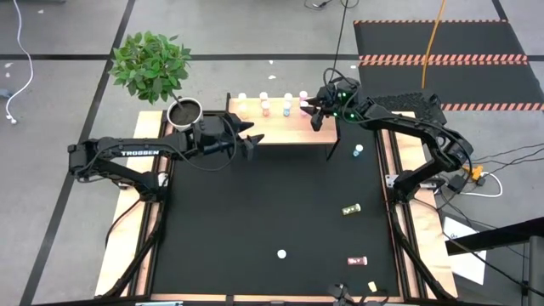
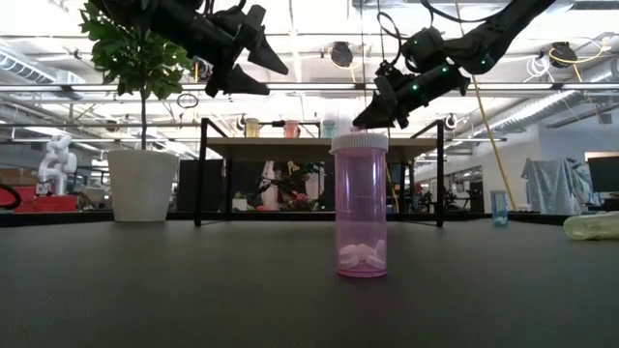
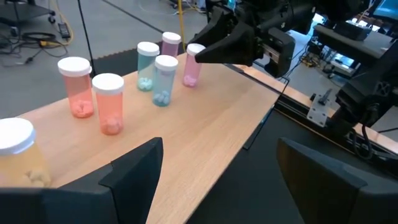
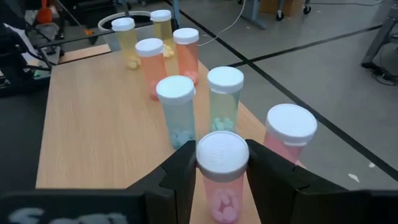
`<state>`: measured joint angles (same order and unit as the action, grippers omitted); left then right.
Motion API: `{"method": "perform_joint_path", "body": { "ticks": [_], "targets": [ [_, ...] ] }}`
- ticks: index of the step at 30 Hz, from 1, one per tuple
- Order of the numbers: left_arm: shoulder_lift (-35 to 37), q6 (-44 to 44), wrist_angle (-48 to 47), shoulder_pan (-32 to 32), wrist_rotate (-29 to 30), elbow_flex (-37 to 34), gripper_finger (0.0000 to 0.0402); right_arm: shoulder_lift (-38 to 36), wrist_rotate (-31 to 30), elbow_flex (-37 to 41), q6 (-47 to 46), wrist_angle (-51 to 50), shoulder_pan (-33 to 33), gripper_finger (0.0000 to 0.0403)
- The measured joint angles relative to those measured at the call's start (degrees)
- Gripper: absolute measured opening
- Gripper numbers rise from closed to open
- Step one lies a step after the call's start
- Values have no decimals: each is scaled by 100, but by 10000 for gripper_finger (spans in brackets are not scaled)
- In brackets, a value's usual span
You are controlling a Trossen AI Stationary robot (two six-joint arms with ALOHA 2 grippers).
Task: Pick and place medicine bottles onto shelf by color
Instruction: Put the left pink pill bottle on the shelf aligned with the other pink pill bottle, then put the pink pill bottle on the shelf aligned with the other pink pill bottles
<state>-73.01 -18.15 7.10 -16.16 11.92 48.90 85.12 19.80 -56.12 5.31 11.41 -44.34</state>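
High view: the left gripper [image 1: 252, 140] hangs over the shelf [image 1: 289, 132], fingers [image 3: 134, 171] spread wide and holding nothing. The right gripper [image 4: 217, 165] has its fingers pinching a pink bottle [image 4: 222, 177] standing on the shelf. More medicine bottles [image 4: 177, 109] stand just beyond those fingers.

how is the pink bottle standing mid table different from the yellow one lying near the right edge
The pink bottle stands upright on the black table, white cap on top; the yellow bottle lies on its side. The pink one sits near the table's middle toward the front, while the yellow one lies closer to the right arm's side. Their bodies differ in colour, pink against yellowish. Both are off the shelf and untouched by either pincer.
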Motion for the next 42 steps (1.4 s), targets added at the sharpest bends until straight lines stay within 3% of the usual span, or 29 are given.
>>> {"method": "perform_joint_path", "body": {
  "ticks": [14, 26, 34, 42],
  "targets": [
    [38, -64, -22, 11, -12, 0, 310, -303, -8, 0, -379, 80, 3, 213],
    [699, -235, -249, 350, -136, -2, 310, -1648, -206, 59, -805, -174, 358, 214],
    [612, -186, -286, 1473, -132, -2, 310, -2406, -1448, 645, -1234, -34, 1907, 214],
    [590, -166, -224, 2538, 167, 0, 310, -2517, -3540, 883, -1572, 40, 4241, 205]
  ]
}}
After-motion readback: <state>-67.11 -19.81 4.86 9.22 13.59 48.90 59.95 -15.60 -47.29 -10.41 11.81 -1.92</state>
